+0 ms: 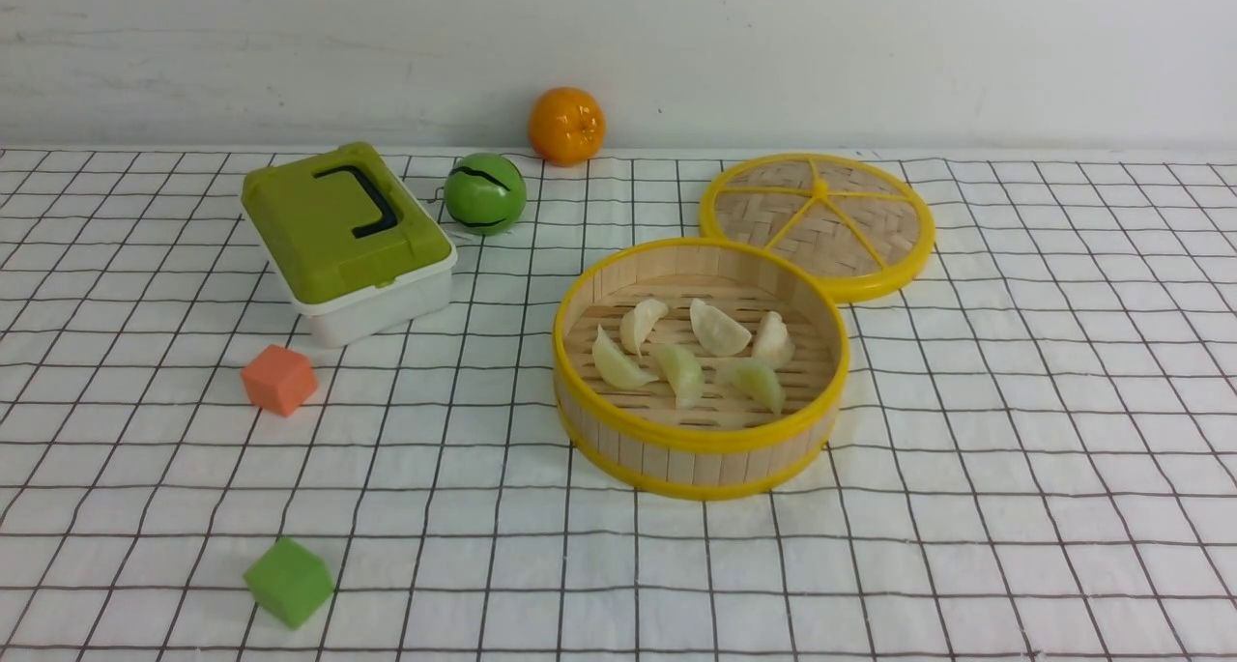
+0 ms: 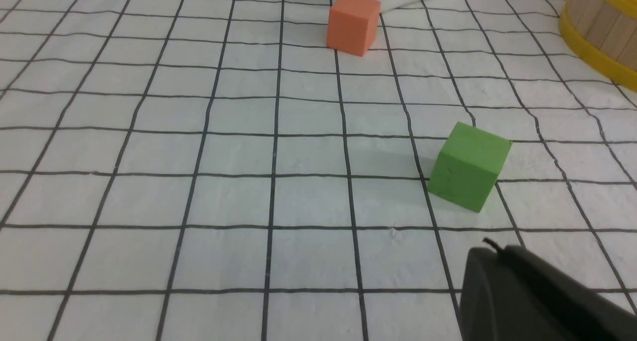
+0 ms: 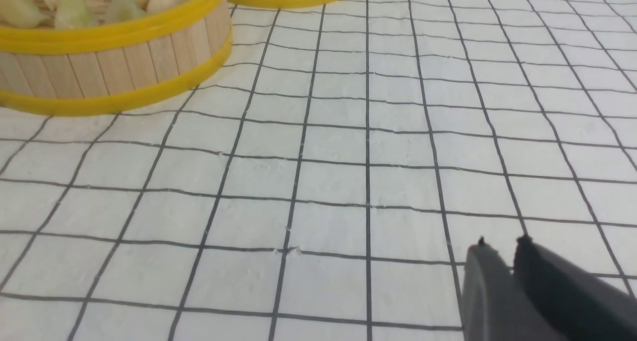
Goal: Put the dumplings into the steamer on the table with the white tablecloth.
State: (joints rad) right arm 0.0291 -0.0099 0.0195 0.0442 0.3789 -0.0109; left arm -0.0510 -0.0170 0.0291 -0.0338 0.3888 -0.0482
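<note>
The bench (image 1: 1063,507) carries the steamer (image 1: 701,440), light, stiff bamboo, best taken by its rim. Six dumplings (image 1: 720,329) lie inside: small, glossy, likely slippery, best pinched across the belly. Left end effector (image 2: 490,254) is clenched, empty; right end effector (image 3: 500,244) is slightly parted, grasping nothing.

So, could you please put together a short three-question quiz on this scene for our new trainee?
1. How many dumplings lie inside the steamer?
2. True or false: the woven lid covers the steamer.
3. Which cube sits nearer the green-lidded box: A) the orange cube, B) the green cube?

Key:
1. Six.
2. False; the lid lies flat on the tablecloth behind the steamer, which stands open.
3. A.
</note>
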